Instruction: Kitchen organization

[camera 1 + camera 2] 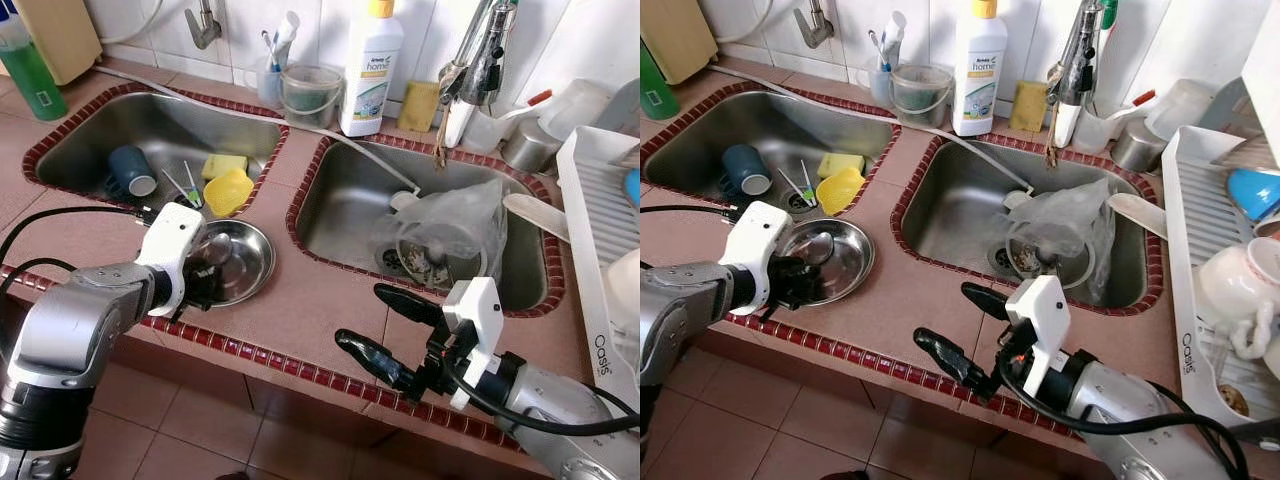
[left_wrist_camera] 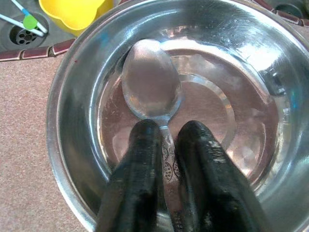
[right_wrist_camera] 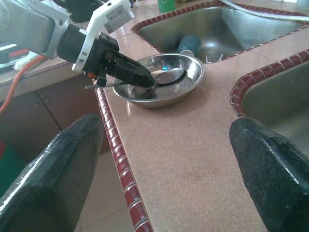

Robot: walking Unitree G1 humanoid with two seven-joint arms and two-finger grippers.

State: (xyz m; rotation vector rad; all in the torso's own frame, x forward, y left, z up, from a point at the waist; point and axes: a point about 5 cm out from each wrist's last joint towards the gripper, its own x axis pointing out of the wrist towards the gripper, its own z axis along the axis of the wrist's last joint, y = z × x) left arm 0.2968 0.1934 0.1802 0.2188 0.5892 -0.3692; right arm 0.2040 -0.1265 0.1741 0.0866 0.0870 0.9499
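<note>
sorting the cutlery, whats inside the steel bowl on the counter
A metal spoon lies in the steel bowl, with the left gripper shut on its handle. The black jaws cover the handle's lower part and the bowl floor beneath them.

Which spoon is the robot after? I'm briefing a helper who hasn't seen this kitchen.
Start at the double sink; on the counter in front of its left basin sits a shallow steel bowl. The spoon lies inside it, handle pinched by the left hand. It is plain metal, unlike the yellow scoop in the basin.
</note>
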